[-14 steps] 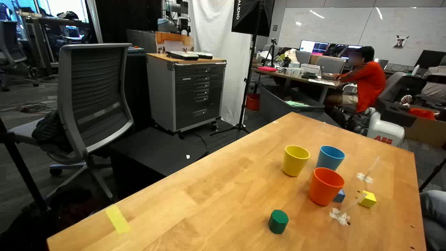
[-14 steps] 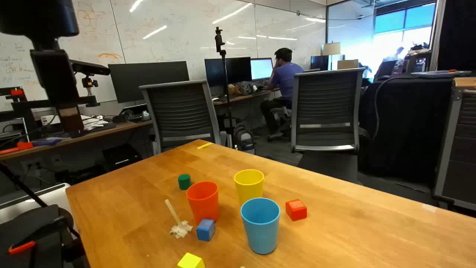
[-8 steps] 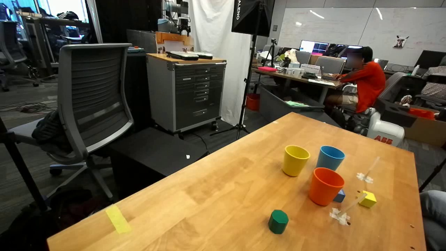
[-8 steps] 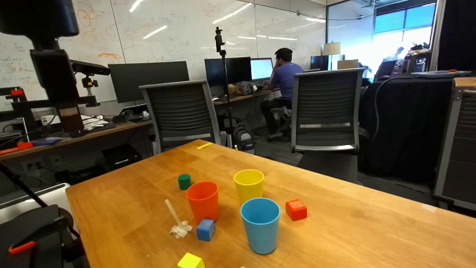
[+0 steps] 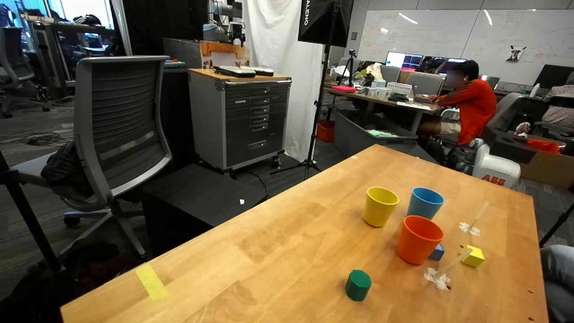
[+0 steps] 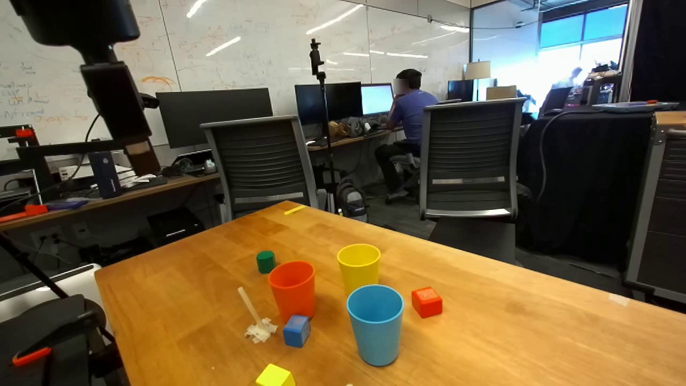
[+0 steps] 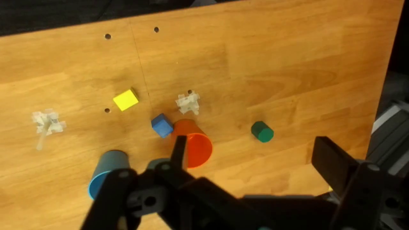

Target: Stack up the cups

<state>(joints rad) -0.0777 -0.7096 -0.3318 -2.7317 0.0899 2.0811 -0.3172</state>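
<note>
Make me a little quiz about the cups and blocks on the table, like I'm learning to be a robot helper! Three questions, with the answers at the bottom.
1. True or false: the blue cup, the yellow cup and the orange-red cup stand apart, none inside another.

2. Pick one: which colour of cube shows in an exterior view but not in the wrist view?
a) yellow
b) red
c) blue

3. Fill in the missing word: in the wrist view, the gripper is ____, and it holds no cup.

Key
1. True.
2. b, the red cube.
3. open
</note>
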